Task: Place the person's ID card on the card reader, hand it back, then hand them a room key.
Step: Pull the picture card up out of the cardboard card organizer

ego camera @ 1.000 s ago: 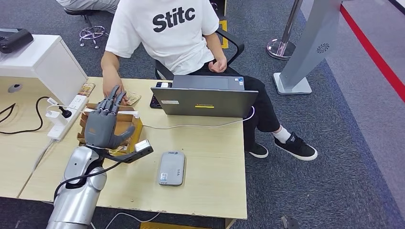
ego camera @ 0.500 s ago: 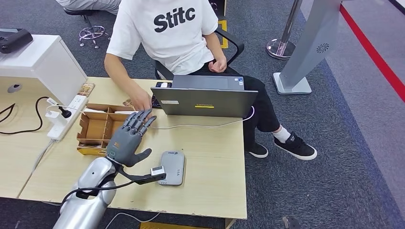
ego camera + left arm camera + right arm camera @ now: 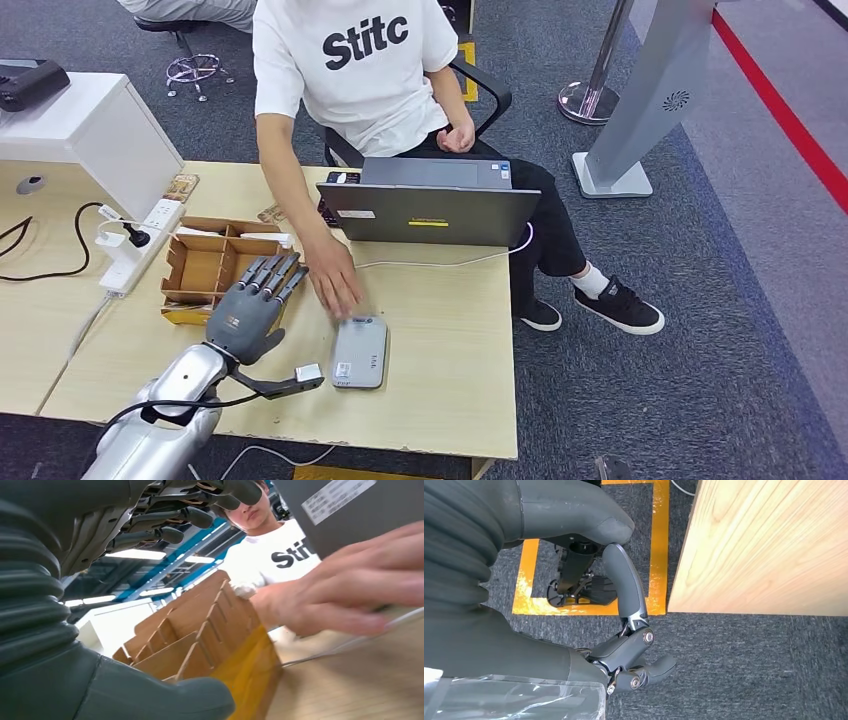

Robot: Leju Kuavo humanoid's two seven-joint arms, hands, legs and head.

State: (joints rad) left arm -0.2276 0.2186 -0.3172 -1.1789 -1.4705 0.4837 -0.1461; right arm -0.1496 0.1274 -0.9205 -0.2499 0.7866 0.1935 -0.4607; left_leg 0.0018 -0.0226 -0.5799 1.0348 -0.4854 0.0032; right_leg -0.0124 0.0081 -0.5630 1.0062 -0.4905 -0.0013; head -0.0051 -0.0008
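Note:
The grey card reader (image 3: 360, 351) lies flat near the table's front edge. A person's hand (image 3: 335, 284) reaches across the table and hovers at the reader's far end; I cannot tell whether it holds a card. My left hand (image 3: 250, 312) floats just left of the reader, beside the cardboard box (image 3: 213, 265), fingers stretched apart and holding nothing. In the left wrist view my left hand (image 3: 150, 520) is spread above the box (image 3: 200, 640), with the person's blurred hand (image 3: 340, 590) beyond. My right hand (image 3: 624, 630) hangs below the table edge (image 3: 764, 545), fingers curled in, holding nothing.
A grey laptop (image 3: 430, 205) stands at the table's far side, its white cable trailing across the top. A white power strip (image 3: 140, 245) lies left of the box. The person sits in a chair behind the laptop. A white cabinet (image 3: 90, 125) stands at far left.
My left hand swung from over the box toward the reader, then drew back a little nearer to me. The person's hand moved from behind the box over to the reader.

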